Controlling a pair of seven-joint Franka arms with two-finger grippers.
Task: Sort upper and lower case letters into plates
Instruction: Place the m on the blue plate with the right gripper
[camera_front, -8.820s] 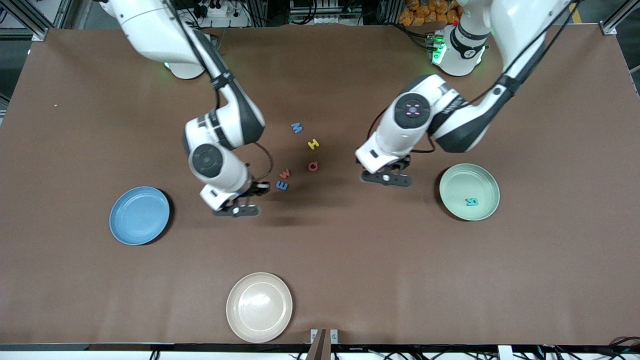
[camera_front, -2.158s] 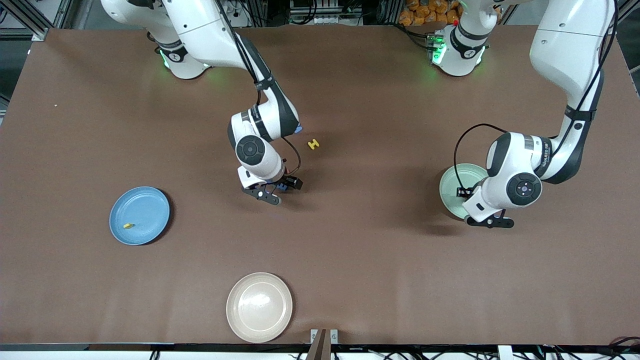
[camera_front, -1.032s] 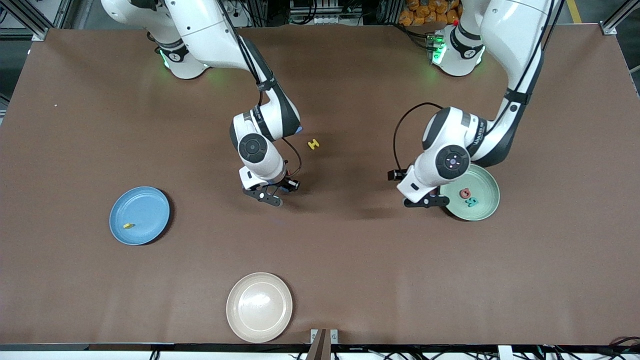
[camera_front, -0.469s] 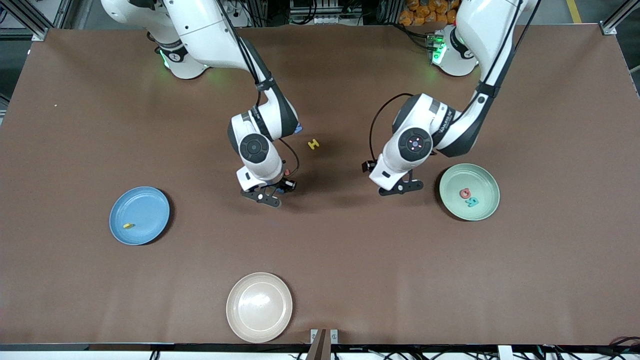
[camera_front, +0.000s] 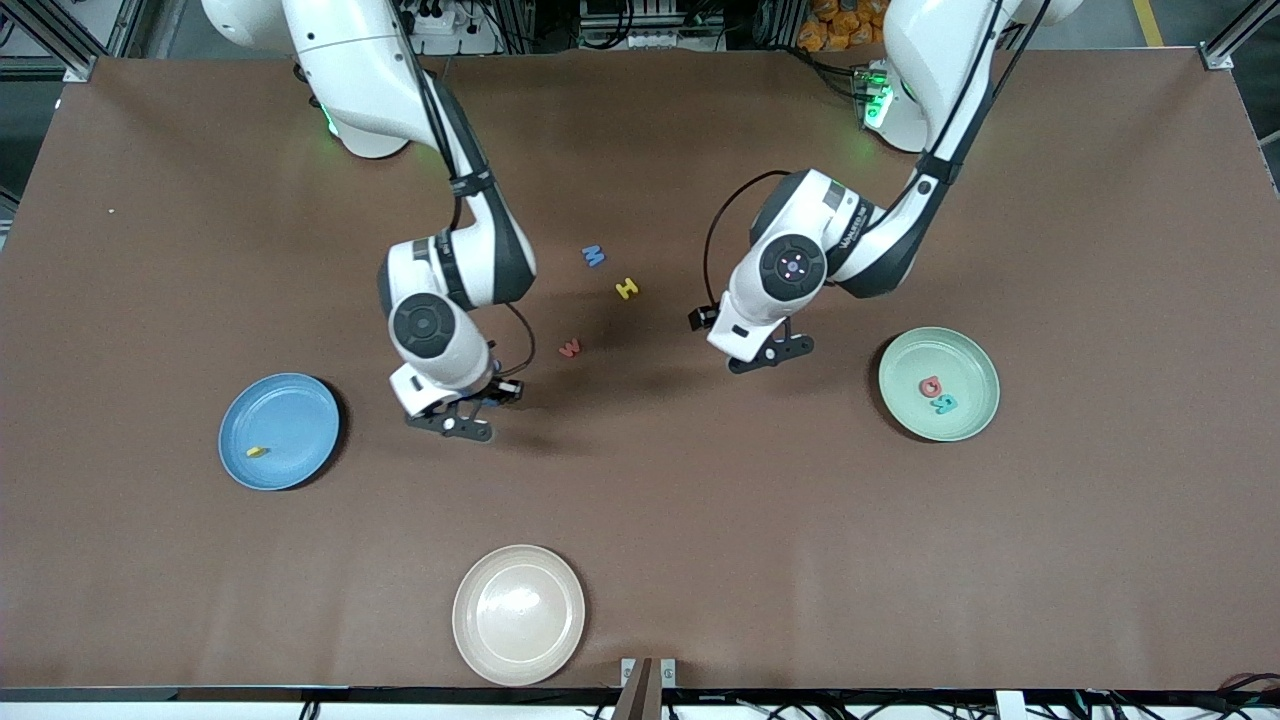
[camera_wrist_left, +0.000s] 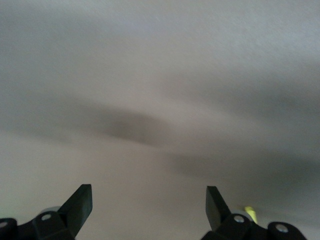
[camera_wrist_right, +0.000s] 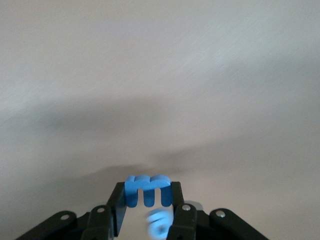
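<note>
A blue letter (camera_wrist_right: 147, 190) is clamped in the right gripper (camera_front: 470, 405) above bare table at 3 o'clock of the blue plate (camera_front: 279, 431). The left gripper (camera_front: 765, 352), spread wide and empty, is held at 9 o'clock of the mint plate (camera_front: 938, 383).

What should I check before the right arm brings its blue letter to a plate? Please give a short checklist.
1. Right end effector is shut on the blue letter: ok, the wrist view shows the piece pinched between both fingers.
2. Letter is lifted off the table: ok, it hangs over bare table beside the blue plate.
3. Blue plate has room: ok, only one small yellow piece lies in it.
4. Left end effector is out of the way: ok, it is open and empty, over bare table beside the mint plate.
5. Case of the held letter: cannot tell, its reading direction is uncertain.
6. Letters on the table are not disturbed: ok, the red letter lies apart.
</note>
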